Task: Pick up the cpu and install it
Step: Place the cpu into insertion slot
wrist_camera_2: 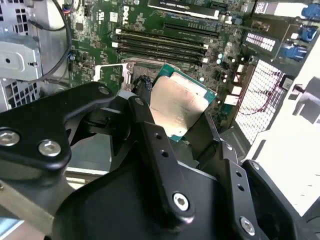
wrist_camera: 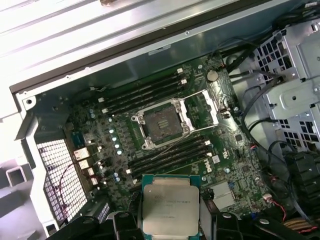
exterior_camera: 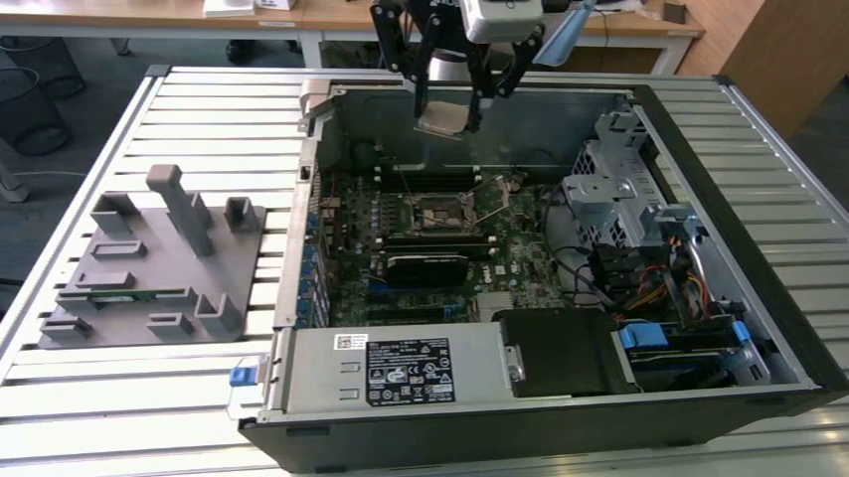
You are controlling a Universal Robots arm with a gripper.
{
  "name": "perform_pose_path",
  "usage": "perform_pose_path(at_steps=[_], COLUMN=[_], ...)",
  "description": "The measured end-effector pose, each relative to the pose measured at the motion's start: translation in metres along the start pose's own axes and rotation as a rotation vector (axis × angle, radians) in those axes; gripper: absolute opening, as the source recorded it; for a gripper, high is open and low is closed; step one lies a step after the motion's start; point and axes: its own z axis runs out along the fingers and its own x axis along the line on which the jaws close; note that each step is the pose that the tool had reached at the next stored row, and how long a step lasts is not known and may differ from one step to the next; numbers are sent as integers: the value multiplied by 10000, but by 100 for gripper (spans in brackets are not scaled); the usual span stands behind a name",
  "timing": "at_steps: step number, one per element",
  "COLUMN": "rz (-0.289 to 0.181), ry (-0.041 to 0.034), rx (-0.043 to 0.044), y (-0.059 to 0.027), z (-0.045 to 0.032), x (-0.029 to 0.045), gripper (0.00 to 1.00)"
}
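- Slatted metal tabletop [exterior_camera: 199, 119] carries an open computer case [exterior_camera: 531, 429] lying on its side; wooden desks stand behind it in the exterior view.
- The tool [exterior_camera: 448, 114] is clenched on the cpu [exterior_camera: 440, 123], its two dark fingers [wrist_camera_2: 150, 135] closed only to the chip's width and pressing on opposite edges.
- In both wrist views the cpu [wrist_camera_2: 176, 102] [wrist_camera: 170, 205] shows its silver-grey lid, with a thin green rim around it, between the tool's [wrist_camera: 171, 222] fingers.
- The cpu hangs in the air, slightly tilted, above the far part of the case and touching nothing but the fingers.
- Below it, and apart from it, lies the socket [wrist_camera: 161, 122] [exterior_camera: 438, 211] on the green motherboard [exterior_camera: 398, 263]; its metal frame [wrist_camera: 200, 107] is swung open to one side, leaving the contact field exposed.
- Long dark memory slots [wrist_camera: 145, 92] run along both sides of the socket.
- A metal drive cage [exterior_camera: 613, 189] sits at the exterior view's right of the board, and a power supply [exterior_camera: 385, 368] lies at the case's near end.
- Well apart, at the exterior view's left, a grey fixture [exterior_camera: 159, 248] stands on the tabletop with a green memory stick [exterior_camera: 126, 294] in it.
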Motion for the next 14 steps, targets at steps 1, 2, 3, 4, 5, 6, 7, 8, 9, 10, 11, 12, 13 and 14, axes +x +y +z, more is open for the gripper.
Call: perform_pose_path(at_steps=[1,2,3,4,5,6,7,8,9,10,11,12,13,14], rz=[143,290,453,616,776,938,1098,1269,1430,1596,1747,1887,2023,2154], ry=[0,0,0,1,2,2,3,4,5,5,6,7,8,8], rx=[1,2,3,3,3,2,1,-1,-2,-3,-5,-6,-8,-8], y=[0,0,1,1,1,1,1,1,1,1,2,3,3,5], z=[1,2,3,4,6,7,9,10,12,13,15,16,18,19], x=[0,0,0,0,0,0,0,0,1,0,1,0,1,2], gripper=[54,54,54,54,54,54,54,54,54,54,54,54,54,54])
